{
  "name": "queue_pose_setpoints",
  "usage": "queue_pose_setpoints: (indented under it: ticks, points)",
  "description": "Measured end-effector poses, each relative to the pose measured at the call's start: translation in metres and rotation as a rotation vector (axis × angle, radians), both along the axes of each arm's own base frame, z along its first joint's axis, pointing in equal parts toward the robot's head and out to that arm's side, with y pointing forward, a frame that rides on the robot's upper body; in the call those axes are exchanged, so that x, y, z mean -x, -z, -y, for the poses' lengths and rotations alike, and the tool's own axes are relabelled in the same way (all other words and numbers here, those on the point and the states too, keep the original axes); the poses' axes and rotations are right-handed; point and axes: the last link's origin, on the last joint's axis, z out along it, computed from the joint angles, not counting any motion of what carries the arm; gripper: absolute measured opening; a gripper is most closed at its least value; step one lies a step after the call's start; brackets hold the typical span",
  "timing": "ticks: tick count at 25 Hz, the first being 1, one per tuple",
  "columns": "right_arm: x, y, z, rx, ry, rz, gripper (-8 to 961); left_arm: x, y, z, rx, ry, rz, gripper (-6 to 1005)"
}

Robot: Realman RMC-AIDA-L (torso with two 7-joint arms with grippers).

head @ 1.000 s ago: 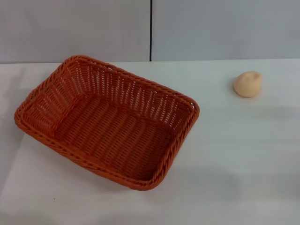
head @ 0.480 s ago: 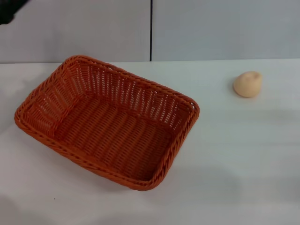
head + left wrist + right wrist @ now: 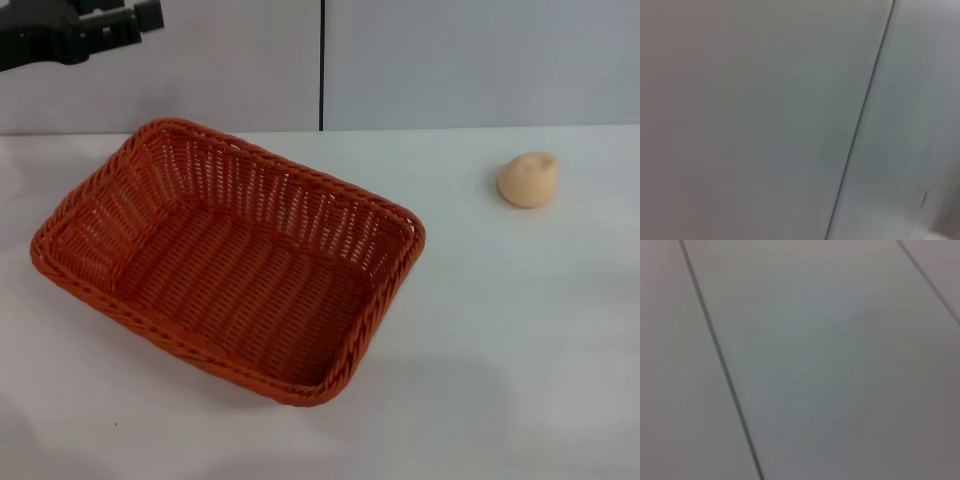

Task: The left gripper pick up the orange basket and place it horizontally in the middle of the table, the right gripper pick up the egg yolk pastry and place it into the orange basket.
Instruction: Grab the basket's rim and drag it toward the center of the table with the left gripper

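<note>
The orange basket (image 3: 228,260) sits empty on the white table (image 3: 500,330), left of centre, turned at an angle. The egg yolk pastry (image 3: 528,180) lies on the table at the far right, well apart from the basket. My left gripper (image 3: 150,15) shows at the top left corner of the head view, high above the basket's far left corner and not touching it. The right gripper is out of view. Both wrist views show only grey wall panels.
A grey panelled wall (image 3: 450,60) with a dark vertical seam (image 3: 322,65) stands behind the table. Bare tabletop stretches between the basket and the pastry and along the front edge.
The left arm has come in from the top left corner and reached further right over the last second. Basket and pastry have not moved.
</note>
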Motion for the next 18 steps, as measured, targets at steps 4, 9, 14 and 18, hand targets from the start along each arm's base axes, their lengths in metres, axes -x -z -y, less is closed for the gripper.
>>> queue_pose_setpoints:
  ticks: [4, 9, 14, 18]
  points:
    - [-0.011, -0.009, 0.010, -0.019, 0.032, -0.024, 728, 0.000, 0.001, -0.005, 0.052, -0.071, -0.093, 689]
    - [-0.014, -0.011, 0.013, -0.024, 0.042, -0.030, 728, 0.008, 0.006, -0.014, 0.077, -0.174, -0.173, 680]
    - [-0.015, -0.011, 0.012, -0.019, 0.048, -0.033, 728, 0.014, 0.015, -0.017, 0.090, -0.211, -0.236, 672]
    - [-0.014, -0.010, 0.010, -0.016, 0.046, -0.034, 728, 0.021, 0.022, -0.018, 0.098, -0.243, -0.288, 664]
